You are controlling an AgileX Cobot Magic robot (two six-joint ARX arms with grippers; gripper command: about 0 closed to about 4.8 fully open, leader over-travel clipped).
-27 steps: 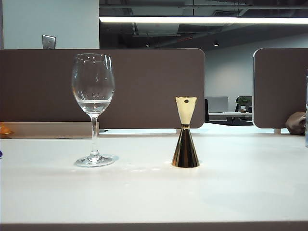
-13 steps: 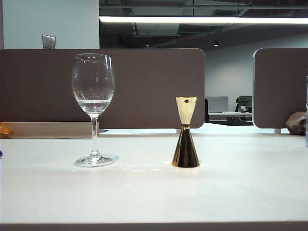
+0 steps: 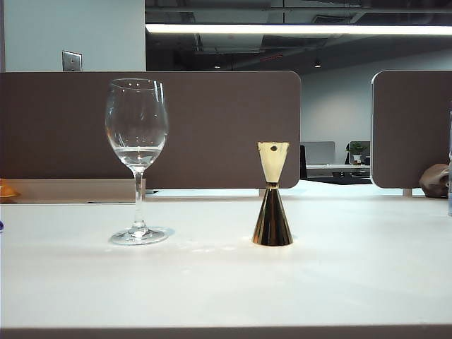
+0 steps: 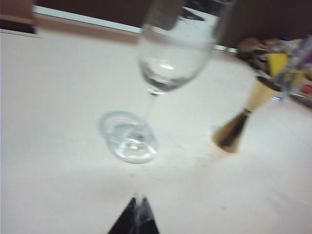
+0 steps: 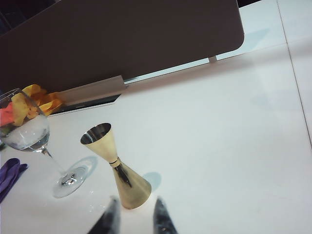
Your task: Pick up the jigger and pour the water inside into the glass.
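Note:
The glass [image 3: 137,141] stands upright on the white table [image 3: 353,282], left of centre, with a shallow layer of clear water [image 3: 138,154] in its bowl. To its right the gold jigger [image 3: 272,198] stands upright on its darker cone; whether anything is in its upper cup does not show. Neither gripper appears in the exterior view. In the left wrist view my left gripper [image 4: 138,201] is shut, tips together, a short way before the foot of the glass [image 4: 170,58], with the jigger [image 4: 241,124] off to the side. My right gripper [image 5: 136,201] is open and empty, its tips well short of the jigger and high above the table.
Brown partition panels [image 3: 212,127] close off the table's far side. A purple cloth [image 5: 9,175] and orange-yellow items [image 5: 44,100] lie near the glass [image 5: 29,131]. Blurred clutter [image 4: 287,63] sits beyond the jigger.

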